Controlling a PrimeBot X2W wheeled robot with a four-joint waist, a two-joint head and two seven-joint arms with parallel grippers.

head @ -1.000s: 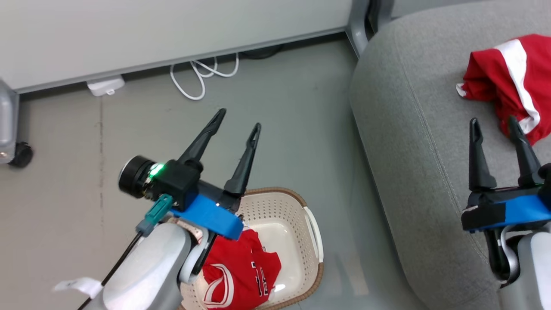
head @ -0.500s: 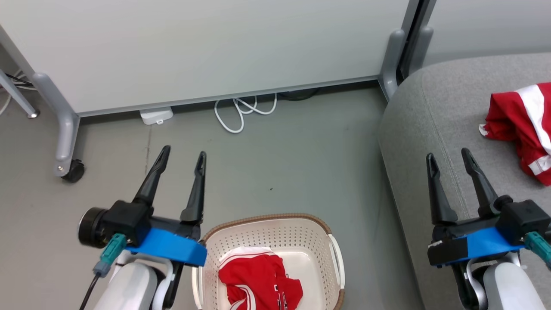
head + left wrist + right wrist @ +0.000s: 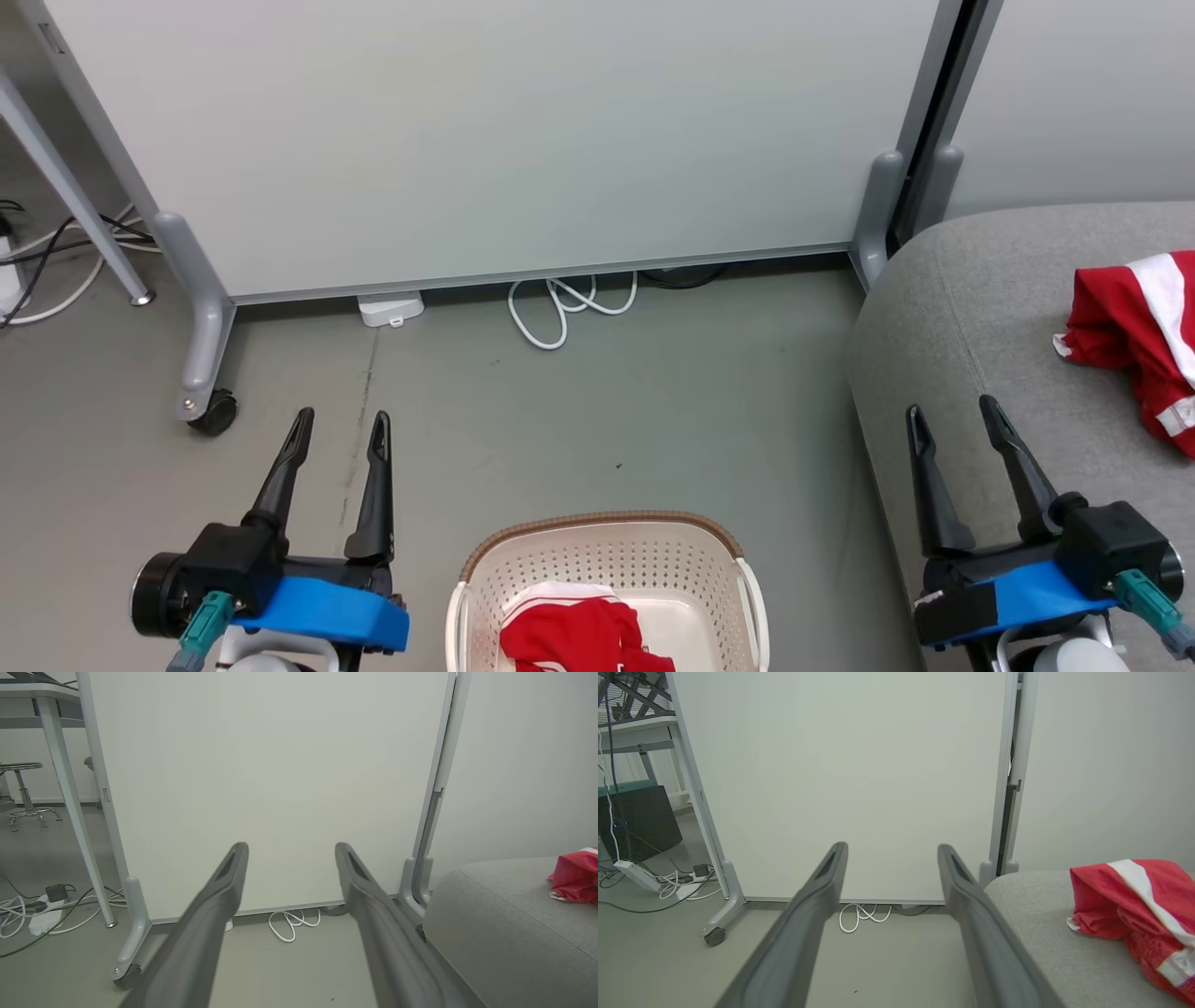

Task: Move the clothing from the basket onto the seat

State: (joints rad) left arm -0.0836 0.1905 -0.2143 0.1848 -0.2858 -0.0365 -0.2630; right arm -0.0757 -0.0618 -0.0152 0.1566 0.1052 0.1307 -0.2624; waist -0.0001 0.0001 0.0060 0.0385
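Here, grey floor (image 3: 653,429) meets a white wheeled partition (image 3: 513,140), a cable (image 3: 569,308) coiled beneath. The basket (image 3: 597,519) holds one red jersey (image 3: 579,639); a second jersey (image 3: 1134,336) lies on the sofa seat (image 3: 971,317). Left claw (image 3: 343,415) and right claw (image 3: 949,405) gape, empty.

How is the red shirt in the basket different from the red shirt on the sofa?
The basket shirt lies inside the basket on the floor; the seat shirt lies up on the grey seat. The basket shirt is not yet moved; the seat shirt is already where it belongs. Both are crumpled red with white.
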